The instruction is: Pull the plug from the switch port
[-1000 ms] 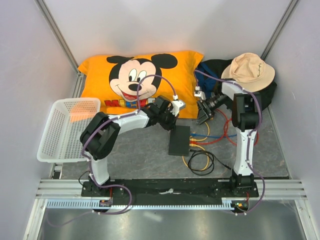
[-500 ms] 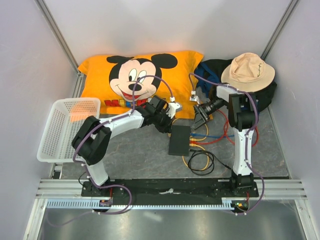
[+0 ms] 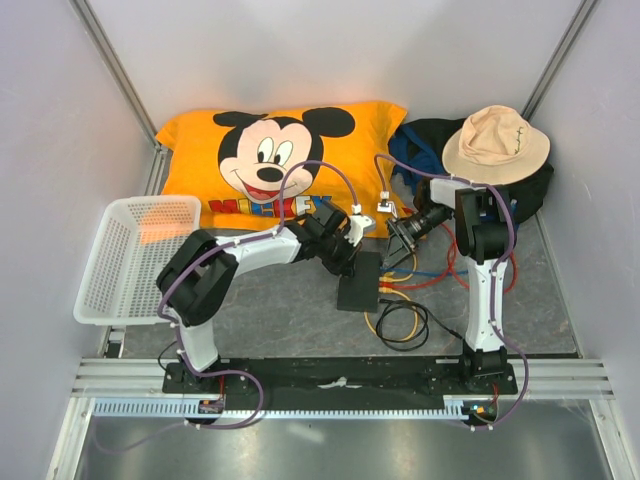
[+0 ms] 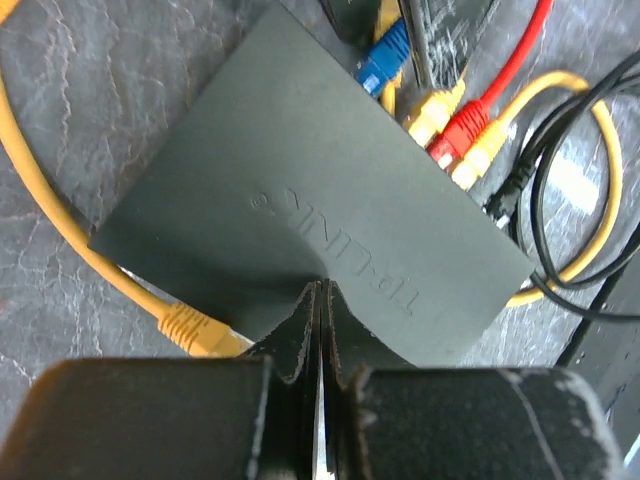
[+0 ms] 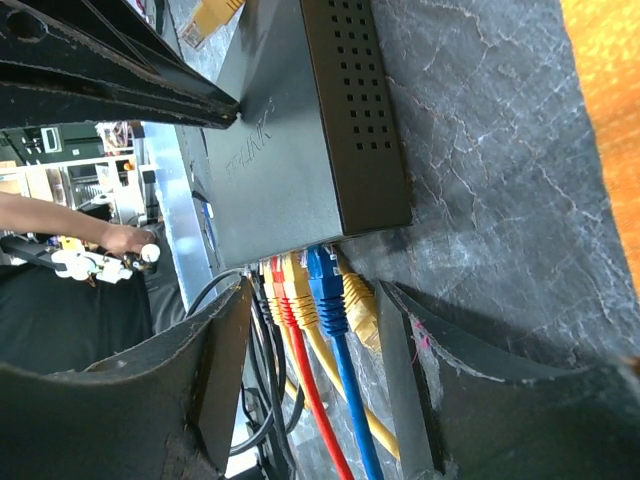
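The switch (image 3: pixel 360 281) is a flat black box on the grey table, also in the left wrist view (image 4: pixel 300 200) and the right wrist view (image 5: pixel 290 150). Blue (image 5: pixel 325 290), red (image 5: pixel 282 295) and yellow (image 5: pixel 360 300) plugs sit in the sockets on its right edge. My left gripper (image 3: pixel 351 261) is shut and empty, its tips (image 4: pixel 320 292) resting on the switch's top. My right gripper (image 3: pixel 396 250) is open, its fingers (image 5: pixel 405 370) on either side of the row of plugs (image 4: pixel 435 105), not touching them.
A loose yellow cable end (image 4: pixel 195 330) lies by the switch's left edge. Coiled yellow, red and black cables (image 3: pixel 400 315) lie right of the switch. An orange pillow (image 3: pixel 280 165), a hat (image 3: pixel 497 143) on a dark bag, and a white basket (image 3: pixel 130 255) stand around.
My left gripper has come toward the front of the table onto the switch's top. My right gripper has moved toward the front of the table, up to the plugs.
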Action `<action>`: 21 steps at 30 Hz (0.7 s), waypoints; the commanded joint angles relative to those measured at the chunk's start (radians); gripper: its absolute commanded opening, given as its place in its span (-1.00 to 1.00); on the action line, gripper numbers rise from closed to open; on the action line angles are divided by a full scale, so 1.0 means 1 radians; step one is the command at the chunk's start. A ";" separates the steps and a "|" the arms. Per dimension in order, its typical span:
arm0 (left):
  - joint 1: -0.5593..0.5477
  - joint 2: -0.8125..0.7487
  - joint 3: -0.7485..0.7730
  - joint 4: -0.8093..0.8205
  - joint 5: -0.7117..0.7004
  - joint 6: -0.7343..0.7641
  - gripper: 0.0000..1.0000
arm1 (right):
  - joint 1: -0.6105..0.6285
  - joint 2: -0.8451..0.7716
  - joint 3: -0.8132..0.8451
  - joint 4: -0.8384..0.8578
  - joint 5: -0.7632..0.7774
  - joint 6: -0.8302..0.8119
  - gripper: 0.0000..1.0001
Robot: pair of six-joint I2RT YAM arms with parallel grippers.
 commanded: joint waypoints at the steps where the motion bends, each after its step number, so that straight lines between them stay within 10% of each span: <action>1: -0.004 0.094 0.003 -0.012 -0.063 -0.039 -0.97 | 0.020 0.015 -0.004 -0.083 0.014 -0.031 0.20; 21: -0.006 0.099 0.003 -0.005 -0.076 -0.036 -0.97 | 0.018 0.142 0.016 -0.079 -0.054 0.075 -0.13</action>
